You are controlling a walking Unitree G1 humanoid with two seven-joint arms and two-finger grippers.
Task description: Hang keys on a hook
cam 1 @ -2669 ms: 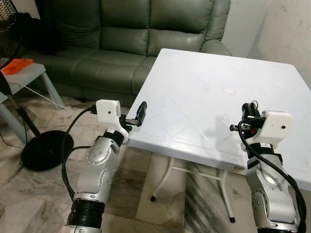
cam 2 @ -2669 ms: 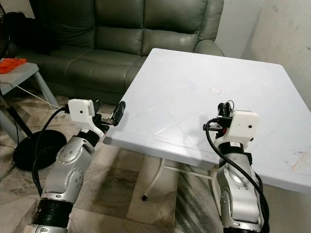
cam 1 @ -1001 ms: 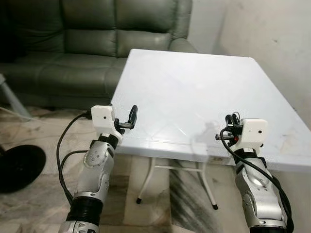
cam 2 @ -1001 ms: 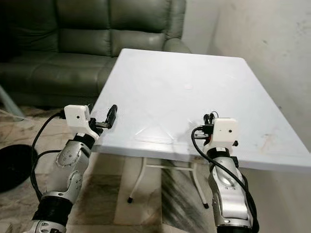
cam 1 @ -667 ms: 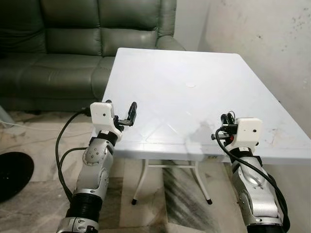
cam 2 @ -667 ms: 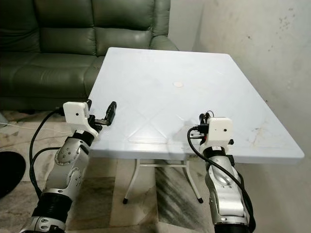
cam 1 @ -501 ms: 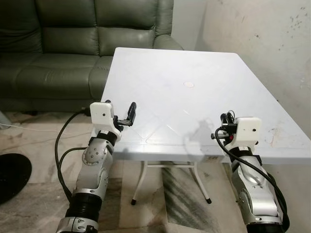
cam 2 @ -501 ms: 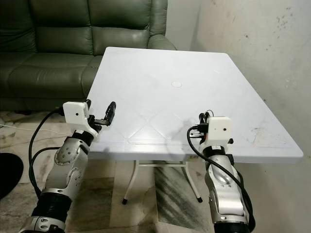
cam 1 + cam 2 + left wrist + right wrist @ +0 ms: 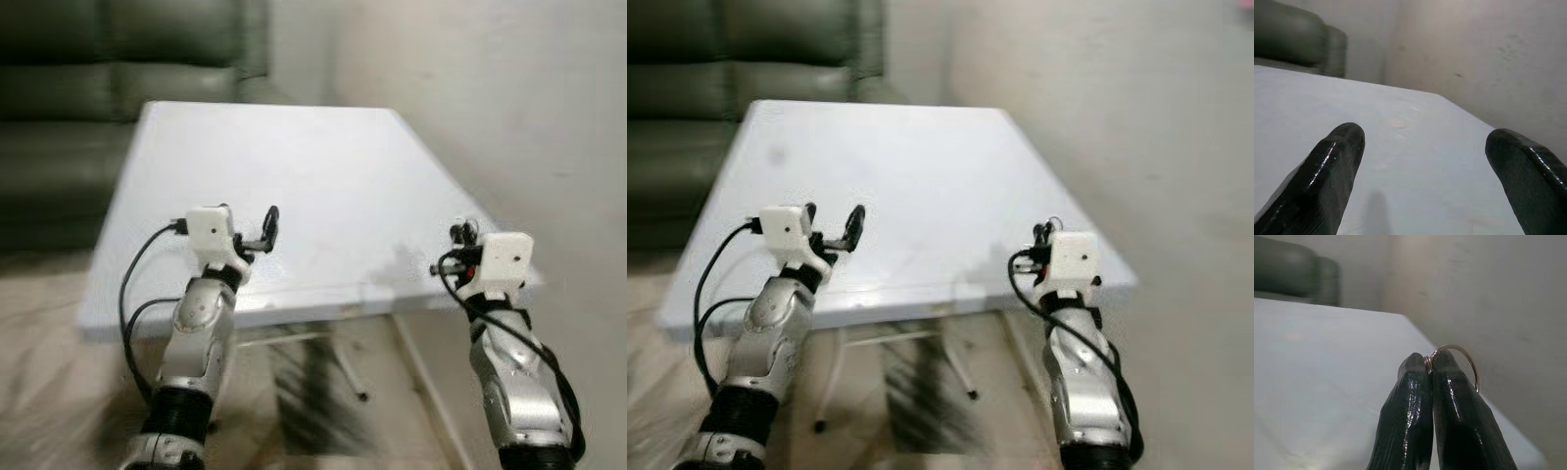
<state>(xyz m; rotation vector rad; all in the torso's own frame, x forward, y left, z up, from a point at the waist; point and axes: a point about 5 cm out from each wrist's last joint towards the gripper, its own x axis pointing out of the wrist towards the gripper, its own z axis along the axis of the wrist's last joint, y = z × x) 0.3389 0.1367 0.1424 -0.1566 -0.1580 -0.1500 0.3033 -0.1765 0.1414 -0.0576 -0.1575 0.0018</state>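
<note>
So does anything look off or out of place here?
Nothing looks spilled or broken. The head views are blurred, so small things are hard to judge. The right pincer is shut on a thin metal key ring above the white table; the left pincer is open with nothing in it.

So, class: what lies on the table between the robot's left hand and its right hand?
In the left eye view, only bare white table lies between the open left hand and the right hand, which pinches a key ring.
</note>
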